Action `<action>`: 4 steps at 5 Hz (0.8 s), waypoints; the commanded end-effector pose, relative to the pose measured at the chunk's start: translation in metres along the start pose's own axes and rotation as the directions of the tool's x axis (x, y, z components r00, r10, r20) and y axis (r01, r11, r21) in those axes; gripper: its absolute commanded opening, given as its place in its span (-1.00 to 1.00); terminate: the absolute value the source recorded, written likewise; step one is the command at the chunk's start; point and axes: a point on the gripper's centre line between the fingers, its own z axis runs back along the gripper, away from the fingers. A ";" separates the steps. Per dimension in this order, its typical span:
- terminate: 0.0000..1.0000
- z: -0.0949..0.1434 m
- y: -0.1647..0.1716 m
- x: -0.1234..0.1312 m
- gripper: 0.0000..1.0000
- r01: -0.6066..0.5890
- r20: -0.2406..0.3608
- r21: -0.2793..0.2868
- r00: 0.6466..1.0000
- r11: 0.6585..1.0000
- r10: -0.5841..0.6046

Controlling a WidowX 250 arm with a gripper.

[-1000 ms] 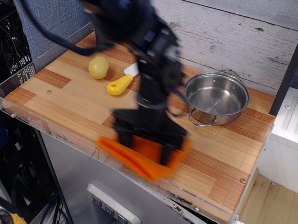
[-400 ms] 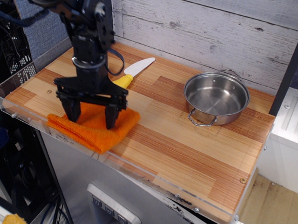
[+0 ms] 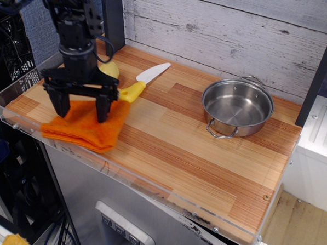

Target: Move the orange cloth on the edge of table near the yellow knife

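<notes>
The orange cloth (image 3: 82, 128) lies rumpled at the table's (image 3: 205, 168) front left edge, against the clear rim. The gripper (image 3: 80, 108) stands on top of it with its two black fingers (image 3: 102, 109) spread wide apart and their tips down on the cloth, so it reads as open. The yellow knife (image 3: 137, 86), with a yellow handle and a white blade, lies just behind and to the right of the cloth, its handle touching the cloth.
A yellowish potato (image 3: 110, 69) sits behind the gripper, partly hidden by it. A steel pot (image 3: 237, 107) stands at the back right. The clear acrylic rim (image 3: 21, 120) runs along the front and left edges.
The gripper and the orange cloth have moved together from the front middle of the table to the front left edge, ending close to the yellow knife.
</notes>
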 end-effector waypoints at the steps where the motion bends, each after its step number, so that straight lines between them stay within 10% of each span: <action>1: -1.00 0.019 0.018 0.006 1.00 0.004 0.046 0.005 0.999 1.000 -0.004; 4: -1.00 0.113 -0.012 0.017 1.00 0.137 0.311 -0.137 0.946 0.981 -0.088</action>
